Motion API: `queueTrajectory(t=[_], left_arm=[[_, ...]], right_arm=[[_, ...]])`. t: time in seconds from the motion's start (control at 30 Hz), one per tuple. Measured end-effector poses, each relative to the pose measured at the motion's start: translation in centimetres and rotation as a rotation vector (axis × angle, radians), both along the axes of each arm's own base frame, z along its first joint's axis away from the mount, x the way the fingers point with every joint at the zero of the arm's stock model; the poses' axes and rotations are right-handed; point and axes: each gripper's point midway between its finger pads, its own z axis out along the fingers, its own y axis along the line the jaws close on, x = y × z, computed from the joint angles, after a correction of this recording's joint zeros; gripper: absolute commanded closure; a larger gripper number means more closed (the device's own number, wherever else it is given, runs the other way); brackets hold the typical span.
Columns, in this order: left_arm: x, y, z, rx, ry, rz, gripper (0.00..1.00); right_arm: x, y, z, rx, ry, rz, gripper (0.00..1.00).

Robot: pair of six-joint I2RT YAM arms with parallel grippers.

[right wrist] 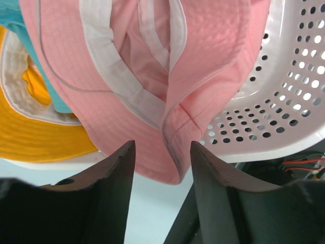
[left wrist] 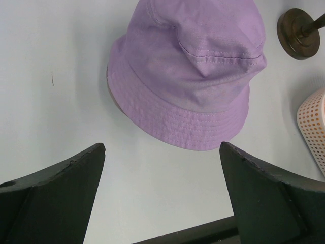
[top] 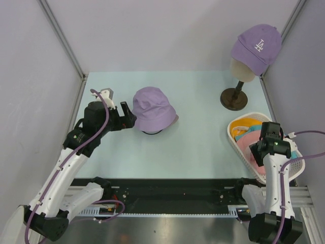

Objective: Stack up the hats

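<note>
Lavender hat [top: 154,108]: on the worktop [top: 198,147], left of centre; its brim hides most of a dark support [top: 151,132].
Pink hat [right wrist: 203,51]: in the white basket [right wrist: 284,101], covering most of the orange hat [right wrist: 35,137] and teal hat [right wrist: 51,96].
Left tool [top: 128,115]: released, jaws wide, near the lavender hat.
Right tool [right wrist: 162,145]: jaws flank the pink brim; grip cannot be told.
Writing: "LA" on the purple cap [top: 256,47], atop the mannequin head [top: 242,71].

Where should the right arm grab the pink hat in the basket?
Grip the pink hat by its folded brim edge hanging at the basket rim, from above: the fold is thin, free, and lies between the right gripper's jaws.
</note>
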Motion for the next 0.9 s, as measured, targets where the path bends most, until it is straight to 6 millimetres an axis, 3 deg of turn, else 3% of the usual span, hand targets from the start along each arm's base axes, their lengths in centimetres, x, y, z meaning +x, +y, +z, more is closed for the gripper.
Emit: queueTrajectory(t=[0.1,0.23,0.4,0.73,0.8,0.9], left_arm=[[0.0,0.0,0.0,0.007,-0.002,-0.005,0.00],[0.0,0.0,0.0,0.008,-0.003,-0.010,0.00],[-0.1,-0.2,0.2,-0.001,-0.004,-0.018,0.00],[-0.1,-0.4,1.5,-0.023,-0.034,-0.024,0.00],[-0.1,-0.4,1.6,-0.024,-0.037,-0.024,0.00],[-0.1,-0.4,2.0,-0.027,-0.044,-0.025,0.00]], right_arm=[[0.4,-0.1,0.0,-0.005,-0.010,0.004,0.57],[0.4,-0.1,-0.1,-0.007,-0.020,0.011,0.85],[0.0,0.4,-0.2,0.003,-0.052,0.032,1.00],[0.5,2.1,0.2,0.054,-0.099,0.146,1.00],[0.8,2.0,1.3,0.038,-0.118,0.172,1.00],[1.8,1.6,5.0,-0.014,-0.201,0.207,1.00]])
